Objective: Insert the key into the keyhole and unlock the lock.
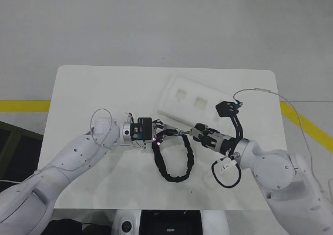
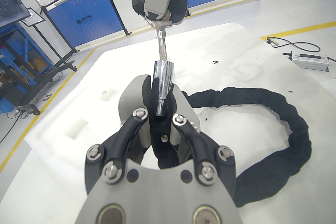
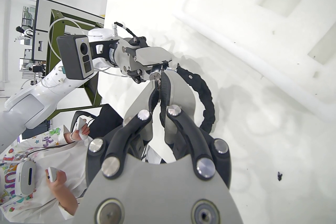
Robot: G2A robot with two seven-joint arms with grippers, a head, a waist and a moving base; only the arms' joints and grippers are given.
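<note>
2 hands tip-to-tip over table (image 1: pixel 96 82): l hand (image 2: pixel 159 92) clamps lock (image 2: pixel 164 71), r hand (image 3: pixel 160 83) key (image 2: pixel 162 43).

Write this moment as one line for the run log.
left tool: shut on lock cylinder | right tool: shut on key | key tip at keyhole | cable in air over table

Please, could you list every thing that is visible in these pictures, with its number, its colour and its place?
key: one, silver, tip meeting the end of the lock cylinder.
lock cylinder: one, chrome, at the table's middle.
cable loop: one, black fabric sleeve, running from the lock cylinder and hanging in the air above the table.
foam tray: one, white, with square recesses, on the table's far side.
table: one, white.
power adapter: one, grey, on the floor beside the table.
left gripper: one, grey with black pads, shut on the lock cylinder.
right gripper: one, same colours, shut on the key's head.
</note>
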